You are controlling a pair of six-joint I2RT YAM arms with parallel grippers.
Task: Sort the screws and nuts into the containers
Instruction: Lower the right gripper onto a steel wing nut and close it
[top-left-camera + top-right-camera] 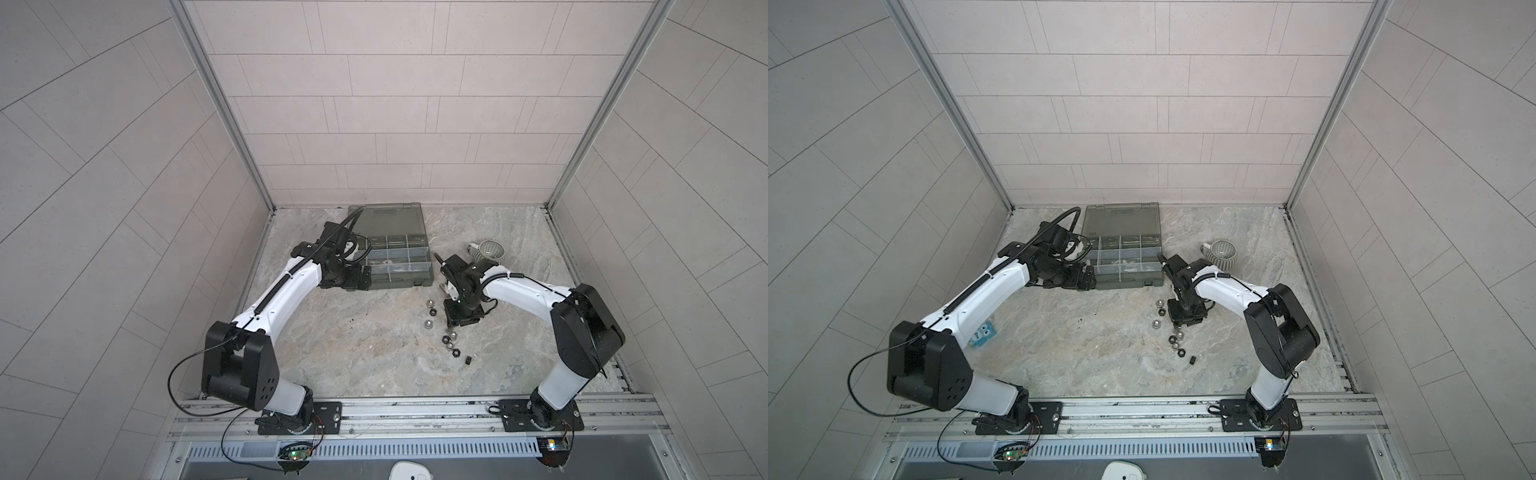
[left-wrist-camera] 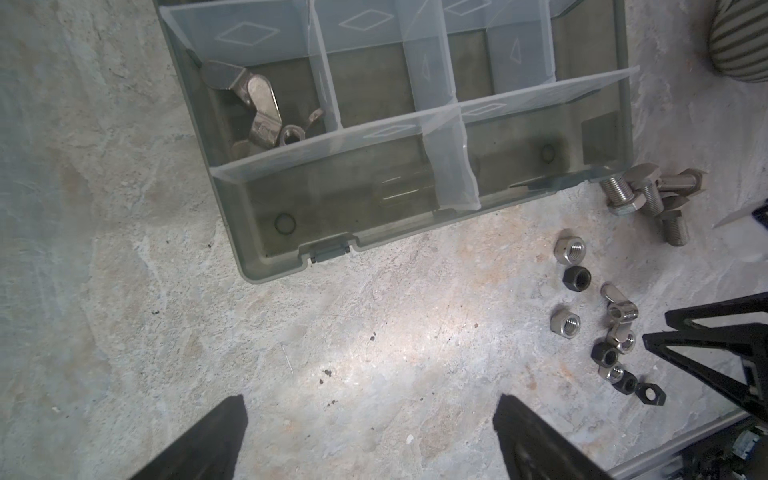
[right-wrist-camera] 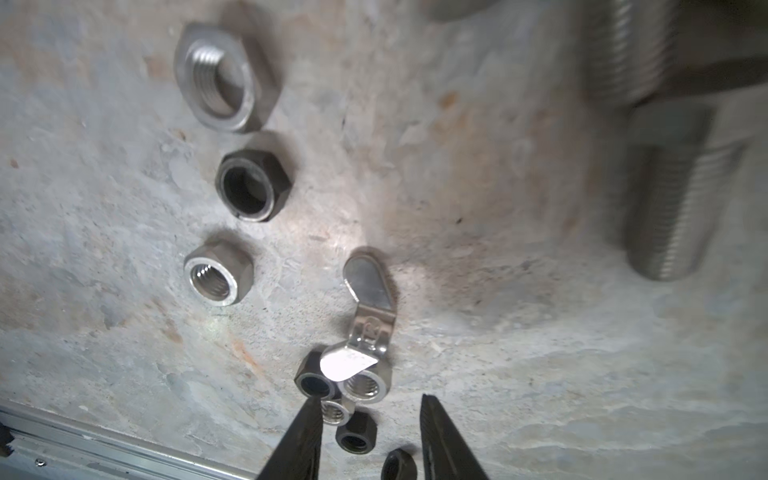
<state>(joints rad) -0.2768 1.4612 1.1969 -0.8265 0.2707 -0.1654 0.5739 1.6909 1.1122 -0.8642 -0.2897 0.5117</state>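
Observation:
The containers (image 2: 332, 143) are clear-walled compartments of a grey-green case (image 1: 399, 284) (image 1: 1125, 282) lying open. One compartment holds silver wing nuts (image 2: 257, 108). Loose nuts (image 1: 427, 323) (image 1: 1155, 324) (image 2: 570, 250), silver and black, trail across the table in front of the case's right corner. Several screws (image 2: 623, 195) (image 3: 673, 208) lie piled by that corner. My left gripper (image 2: 370, 403) (image 1: 361, 278) hangs open over bare table at the case's left front. My right gripper (image 3: 370, 399) (image 1: 459, 322) points down, its jaws apart and empty, near a wing nut (image 3: 370, 299).
A striped mug (image 1: 488, 251) (image 1: 1223, 253) (image 2: 744, 41) stands right of the case, behind my right arm. The case's lid (image 1: 386, 220) lies flat toward the back wall. A metal rail (image 3: 124, 449) borders the table's near edge. A small blue packet (image 1: 982, 332) lies under my left arm.

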